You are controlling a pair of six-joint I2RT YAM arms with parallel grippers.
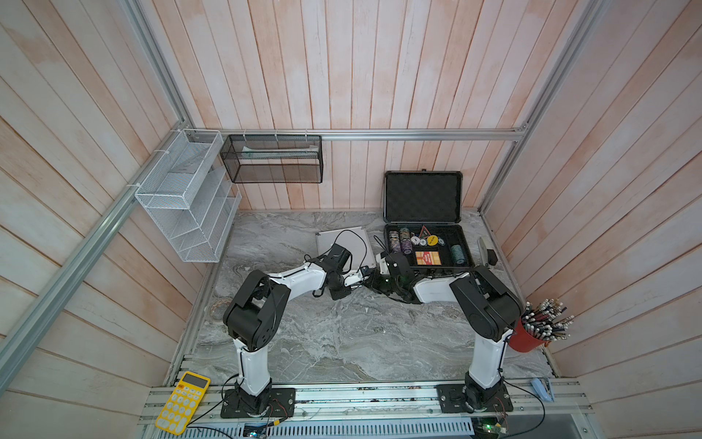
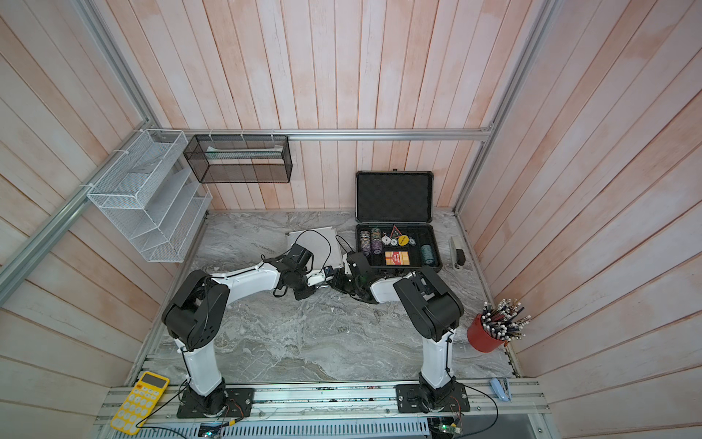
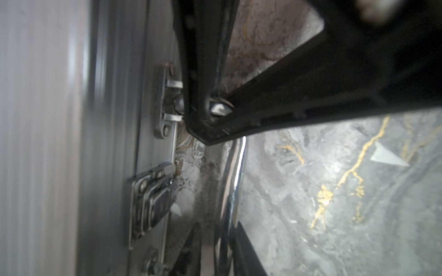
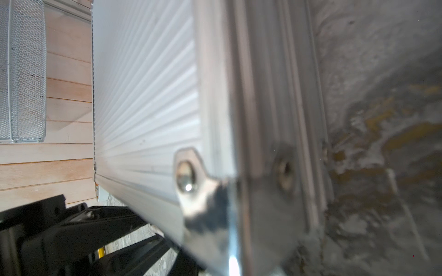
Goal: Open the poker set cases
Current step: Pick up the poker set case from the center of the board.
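Note:
The larger dark case (image 1: 423,197) (image 2: 395,197) stands open at the back right, its lid upright, with chips and cards in its base. The ribbed silver case (image 1: 342,237) (image 2: 315,237) (image 4: 143,95) lies closed beside it, partly under my left arm. Both grippers meet at its front edge. In the left wrist view the case's chrome handle (image 3: 233,186) runs between the fingers of my left gripper (image 3: 218,239) (image 1: 359,281), which is closing on it. A latch (image 3: 153,200) sits beside the handle. My right gripper (image 3: 218,110) (image 1: 374,285) is shut, its tips by the handle's mount.
A white wire rack (image 1: 186,197) and a black mesh basket (image 1: 271,159) hang on the back left walls. A red cup of pencils (image 1: 526,338) stands at the right edge. A yellow calculator (image 1: 182,403) and a blue stapler (image 1: 543,389) lie on the front rail.

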